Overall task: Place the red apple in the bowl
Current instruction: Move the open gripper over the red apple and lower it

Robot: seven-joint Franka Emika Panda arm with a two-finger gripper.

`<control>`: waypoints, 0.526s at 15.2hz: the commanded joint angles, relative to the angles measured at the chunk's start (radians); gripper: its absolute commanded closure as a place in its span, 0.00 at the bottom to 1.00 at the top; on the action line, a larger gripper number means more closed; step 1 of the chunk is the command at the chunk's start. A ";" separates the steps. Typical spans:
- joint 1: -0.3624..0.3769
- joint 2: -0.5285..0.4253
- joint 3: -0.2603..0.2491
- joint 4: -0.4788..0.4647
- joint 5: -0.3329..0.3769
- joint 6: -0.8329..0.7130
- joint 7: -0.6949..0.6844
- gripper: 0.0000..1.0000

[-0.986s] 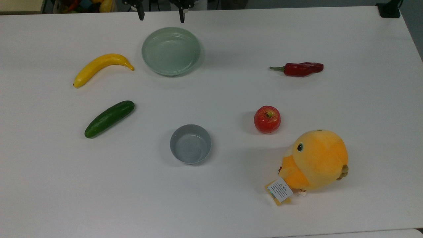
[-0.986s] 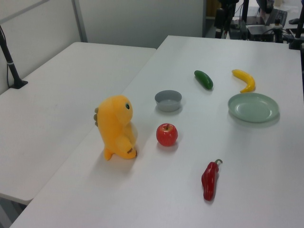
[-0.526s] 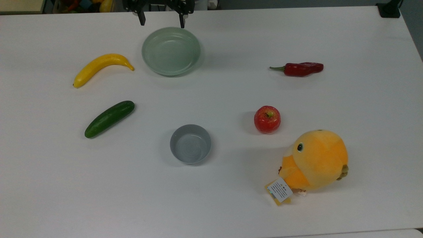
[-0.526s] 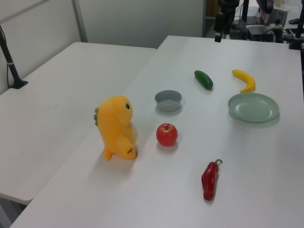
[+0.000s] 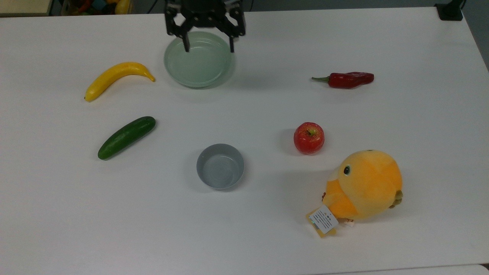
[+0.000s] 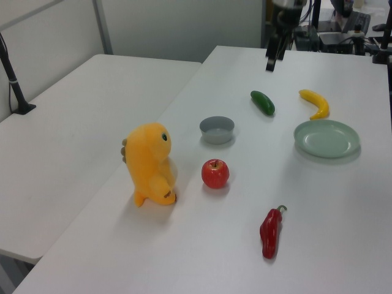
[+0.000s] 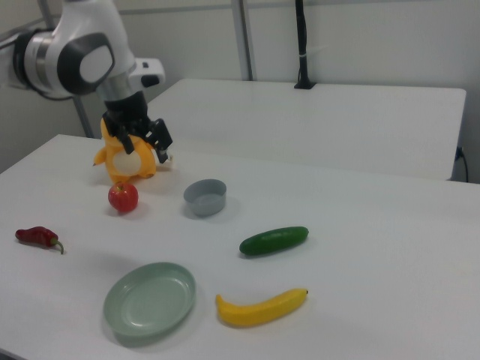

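End effector (image 5: 208, 49) fingers spread, empty, above the pale green dish (image 5: 197, 70) in the top view. Red apple (image 5: 308, 138) sits on the white worktop (image 5: 244, 236), apart from the bowl (image 5: 220, 166), just beside the orange plush toy (image 5: 363, 185). Chili pepper (image 5: 345, 80), banana (image 5: 116, 77) and cucumber (image 5: 126, 137) lie well apart.
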 commanded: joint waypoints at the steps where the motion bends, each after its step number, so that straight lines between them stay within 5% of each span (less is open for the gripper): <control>1: 0.030 0.031 0.031 -0.044 0.015 0.097 -0.012 0.00; 8: 0.108 0.195 0.100 -0.014 0.020 0.271 0.073 0.00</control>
